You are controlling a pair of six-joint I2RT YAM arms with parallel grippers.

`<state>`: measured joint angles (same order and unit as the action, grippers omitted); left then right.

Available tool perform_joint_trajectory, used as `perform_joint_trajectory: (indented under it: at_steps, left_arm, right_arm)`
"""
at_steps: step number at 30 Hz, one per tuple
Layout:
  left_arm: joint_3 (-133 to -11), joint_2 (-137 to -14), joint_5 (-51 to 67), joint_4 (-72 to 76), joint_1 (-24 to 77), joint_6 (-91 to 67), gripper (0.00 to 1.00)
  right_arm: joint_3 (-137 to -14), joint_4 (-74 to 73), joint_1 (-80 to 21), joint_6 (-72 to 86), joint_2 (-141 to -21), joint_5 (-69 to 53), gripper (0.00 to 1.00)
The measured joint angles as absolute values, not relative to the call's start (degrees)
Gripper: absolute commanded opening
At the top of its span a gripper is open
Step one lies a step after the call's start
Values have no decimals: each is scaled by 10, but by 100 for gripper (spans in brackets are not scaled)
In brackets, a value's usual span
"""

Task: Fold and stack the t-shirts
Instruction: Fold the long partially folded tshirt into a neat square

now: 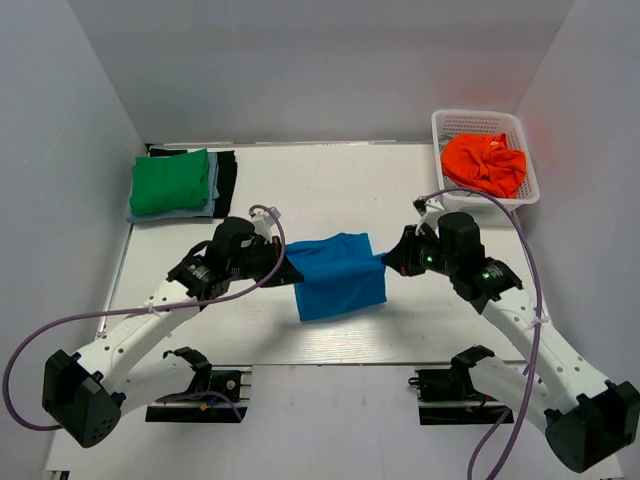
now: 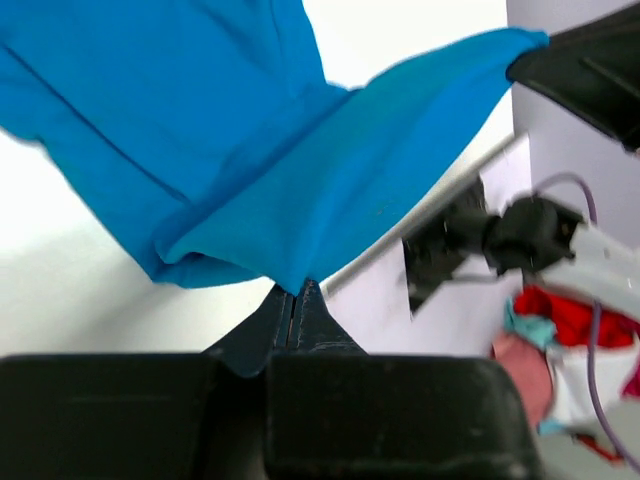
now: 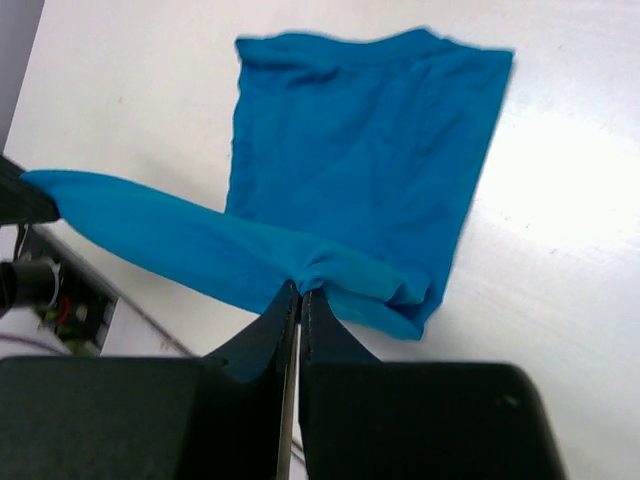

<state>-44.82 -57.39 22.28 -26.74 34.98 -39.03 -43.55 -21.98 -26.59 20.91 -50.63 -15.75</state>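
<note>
Holding blue t-shirt [image 1: 340,278], left pincer [image 2: 297,297] and right pincer [image 3: 300,295] clamped on it, green t-shirt [image 1: 170,181] only from above

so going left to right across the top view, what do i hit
green tee → left end effector → blue tee → right end effector → orange tee in the basket

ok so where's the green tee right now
In the top view, the green tee tops the folded stack at far left, across from the white basket at far right.
</note>
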Motion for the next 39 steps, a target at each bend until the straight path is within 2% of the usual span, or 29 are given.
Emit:
perform_joint_trajectory:
  at_steps: [12, 30, 33, 35, 36, 37, 39]
  left_arm:
    - [-521, -667, 93, -268, 349, -390, 0]
    - [-559, -811, -11, -263, 311, -423, 0]
    - [-564, -848, -28, -248, 303, -429, 10]
    - [-581, -878, -42, -248, 295, -428, 52]
    - [-598, -895, -53, -257, 289, -428, 79]
    - [-617, -911, -65, -264, 283, -425, 100]
    - [-659, -937, -86, -286, 269, -429, 100]
  right_arm:
    - [-487, -137, -265, 212, -629, -94, 0]
    - [-587, -78, -251, 200, -873, -118, 0]
    - [-613, -70, -247, 200, -926, -125, 1]
    - [-624, -50, -244, 202, -960, -129, 33]
    - [-628, -38, -242, 199, -976, -132, 50]
    - [-635, -29, -238, 197, -994, -135, 77]
    - [-666, -30, -226, 192, -1033, -145, 90]
